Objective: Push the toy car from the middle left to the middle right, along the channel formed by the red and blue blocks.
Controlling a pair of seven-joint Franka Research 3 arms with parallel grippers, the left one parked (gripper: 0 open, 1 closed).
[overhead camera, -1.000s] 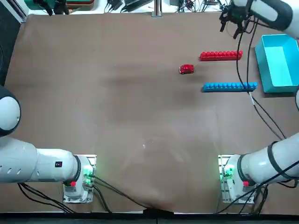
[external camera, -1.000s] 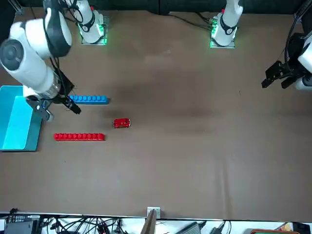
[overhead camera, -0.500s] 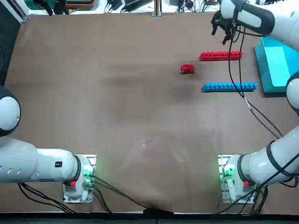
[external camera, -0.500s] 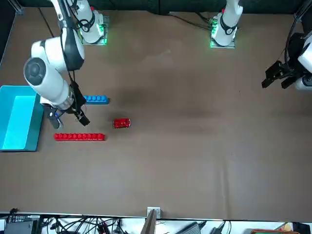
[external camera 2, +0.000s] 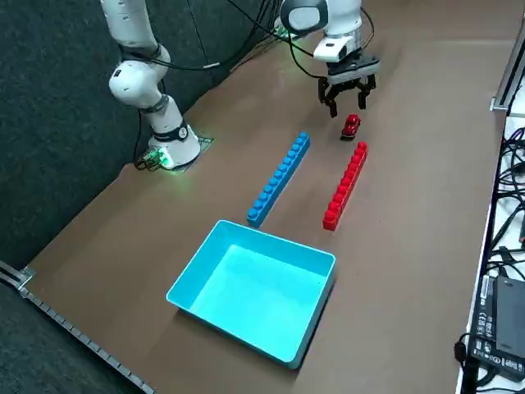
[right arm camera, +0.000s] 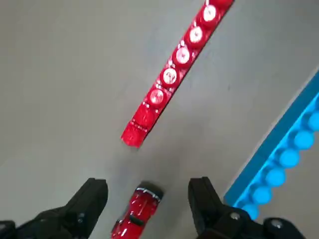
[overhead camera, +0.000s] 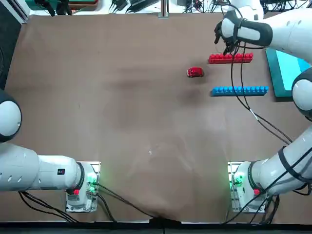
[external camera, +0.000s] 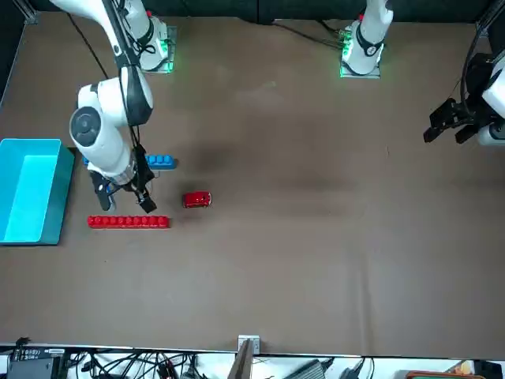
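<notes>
A: Jaws apart and holding nothing: your right gripper (external camera 2: pixel 347 107) is raised over the table, near the tiny glossy red toy car (overhead camera: pixel 195 72). Where does the car sit?

B: Just outside the left mouth of the bare brown channel (overhead camera: pixel 225 73), between the lines of the long studded red brick bar (overhead camera: pixel 230 58) and the slightly longer studded blue one (overhead camera: pixel 240 91). How will it handle for you?

A: Probably light, hard-shelled and quick to roll or skid. You'd best lower your fingers astride its sides, close softly, low on the body, and slide it right; or nudge squarely behind its left end, since an off-centre push could turn it into a bar
</notes>
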